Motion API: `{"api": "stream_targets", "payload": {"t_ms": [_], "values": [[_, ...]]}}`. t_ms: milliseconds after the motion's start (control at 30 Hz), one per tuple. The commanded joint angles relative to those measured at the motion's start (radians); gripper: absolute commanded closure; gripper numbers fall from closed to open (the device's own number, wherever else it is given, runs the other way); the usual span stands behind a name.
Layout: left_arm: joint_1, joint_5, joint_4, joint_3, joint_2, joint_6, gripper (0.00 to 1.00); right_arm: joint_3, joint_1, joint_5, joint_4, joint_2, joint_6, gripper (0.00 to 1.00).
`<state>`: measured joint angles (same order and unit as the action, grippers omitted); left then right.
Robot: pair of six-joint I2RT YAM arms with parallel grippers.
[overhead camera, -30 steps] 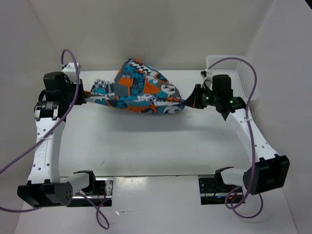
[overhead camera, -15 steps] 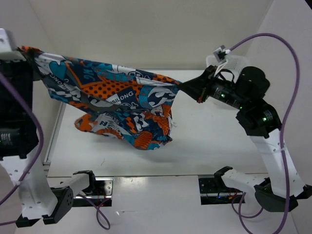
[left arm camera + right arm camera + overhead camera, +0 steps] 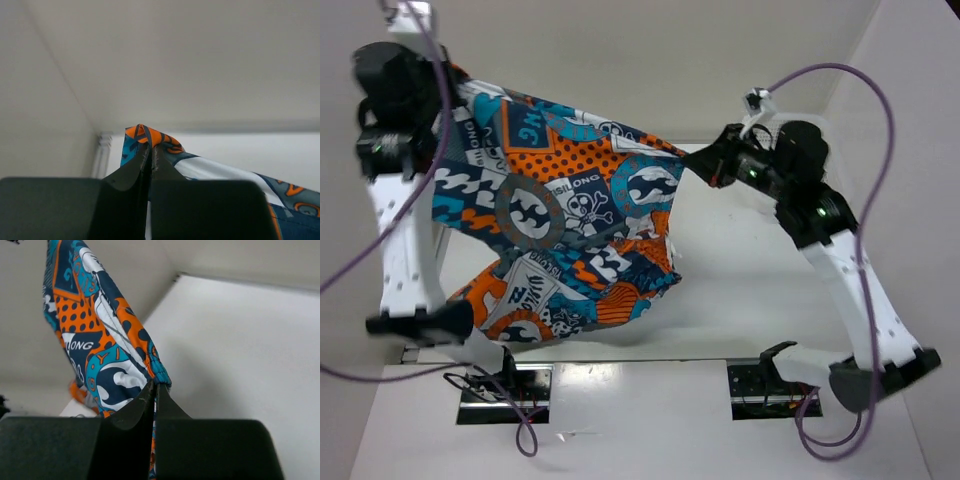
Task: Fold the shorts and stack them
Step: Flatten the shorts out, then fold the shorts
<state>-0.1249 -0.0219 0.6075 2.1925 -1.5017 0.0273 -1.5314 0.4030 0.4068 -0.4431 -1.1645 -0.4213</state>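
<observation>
We saw shorts point(image 3: 560, 220) hung unfolded mid-frame — left jaws pinched on corner upper left, right jaws on opposite corner right of centre. We judged: no fold, no stack yet.

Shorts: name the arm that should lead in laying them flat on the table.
Probably right: the right claw pinches the shorts over the table, apparently lower; the left claw holds its corner high at the left edge.

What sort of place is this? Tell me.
Probably a robot lab test cell: bare white walls box in a white table, and a cabled left arm and right arm mounted at its near edge hold printed shorts aloft.
</observation>
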Motion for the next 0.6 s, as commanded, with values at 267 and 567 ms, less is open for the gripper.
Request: {"api": "stream_targets", "payload": {"t_ms": [267, 567], "values": [[0.071, 0.016, 0.086, 0.426, -0.645, -0.027, 1.0, -0.041, -0.23, -0.016, 0.195, -0.526, 0.009, 1.0], [0.102, 0.046, 0.095, 0.444, -0.649, -0.027, 1.0, -0.111, -0.325, 0.065, 0.169, -0.64, 0.03, 1.0]]}}
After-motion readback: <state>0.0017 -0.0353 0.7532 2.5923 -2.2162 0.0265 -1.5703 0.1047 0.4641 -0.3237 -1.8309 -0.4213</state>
